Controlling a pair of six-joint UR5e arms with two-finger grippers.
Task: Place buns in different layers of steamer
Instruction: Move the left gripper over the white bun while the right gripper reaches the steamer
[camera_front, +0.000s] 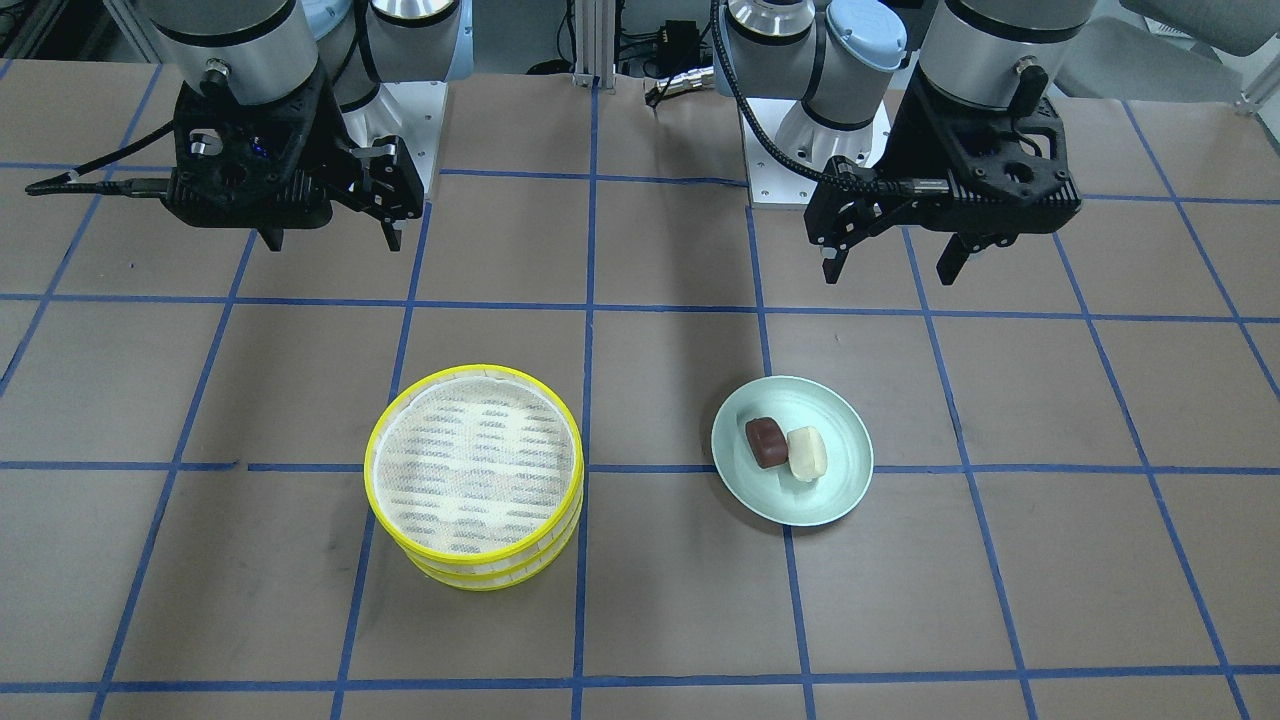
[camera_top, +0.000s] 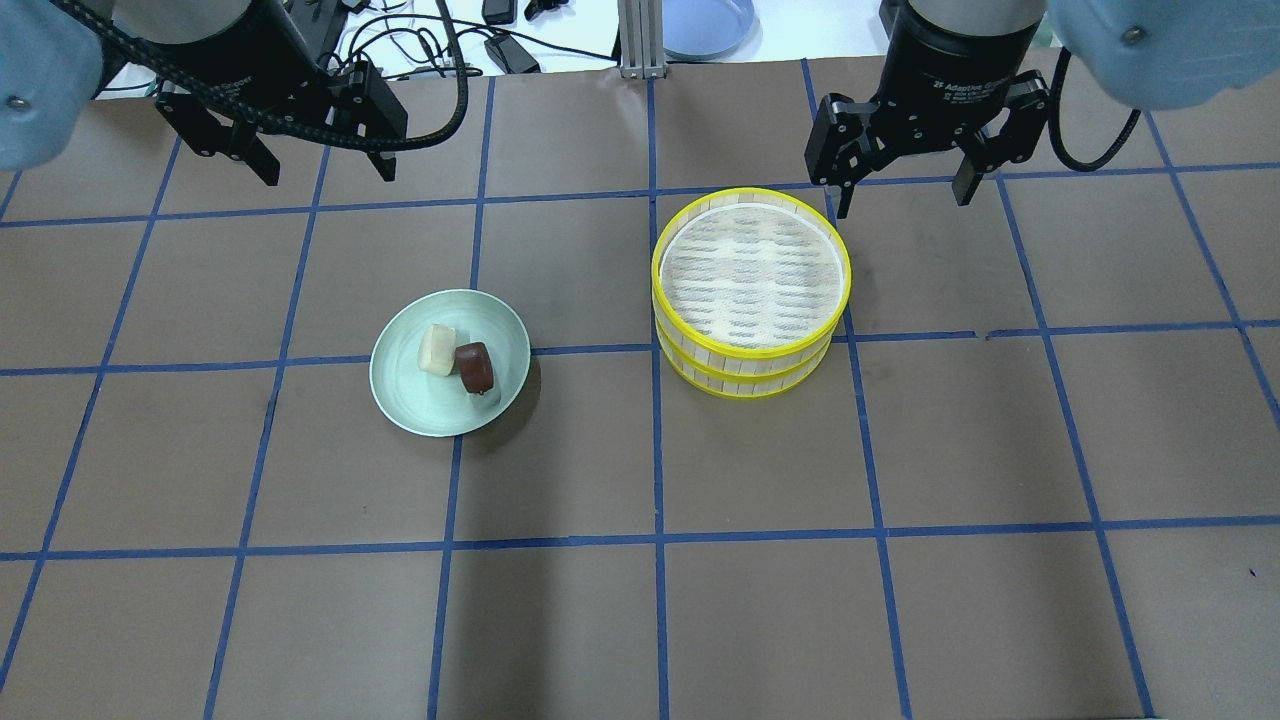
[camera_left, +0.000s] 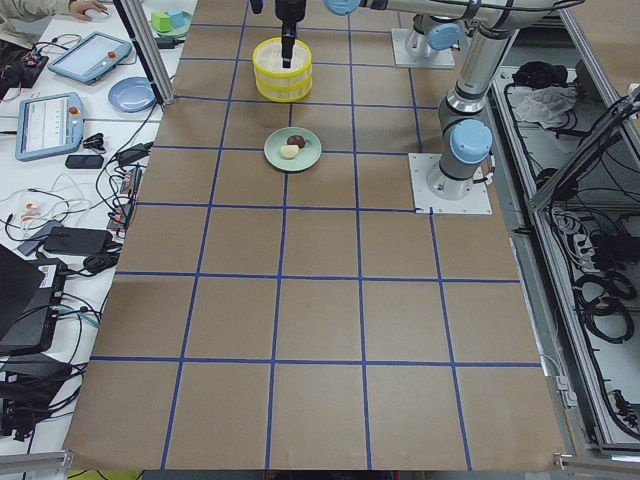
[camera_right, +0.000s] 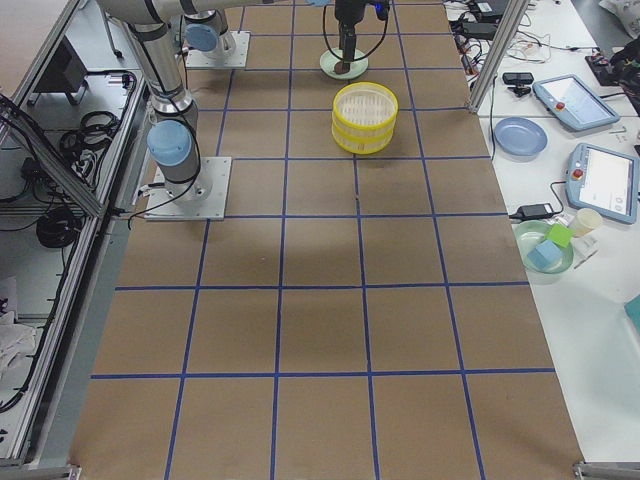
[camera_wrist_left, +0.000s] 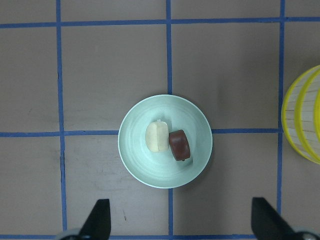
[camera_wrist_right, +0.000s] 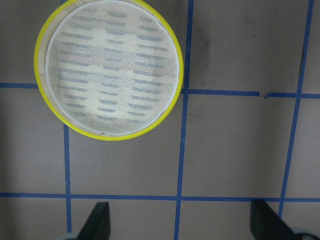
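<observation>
Both my pincers are released and grasp nothing. My left gripper (camera_top: 325, 172) hangs above the brown table (camera_top: 760, 470) with its fingers spread wide, well apart from the pale green plate (camera_top: 425, 405), which sits on the left half. Both buns lie on that plate, touching side by side: the cream-white bun (camera_top: 436, 349) on the left, the reddish-brown bun (camera_top: 474, 366) on the right. My right gripper (camera_top: 903, 197) is also spread wide, up over the table and touching nothing. The steamer layers are stacked on the right half: the upper layer (camera_top: 750, 270) sits squarely on the lower layer (camera_top: 745, 380), its white mesh bottom in full view. The lower layer's inside is hidden. Plate and stack stand apart.
</observation>
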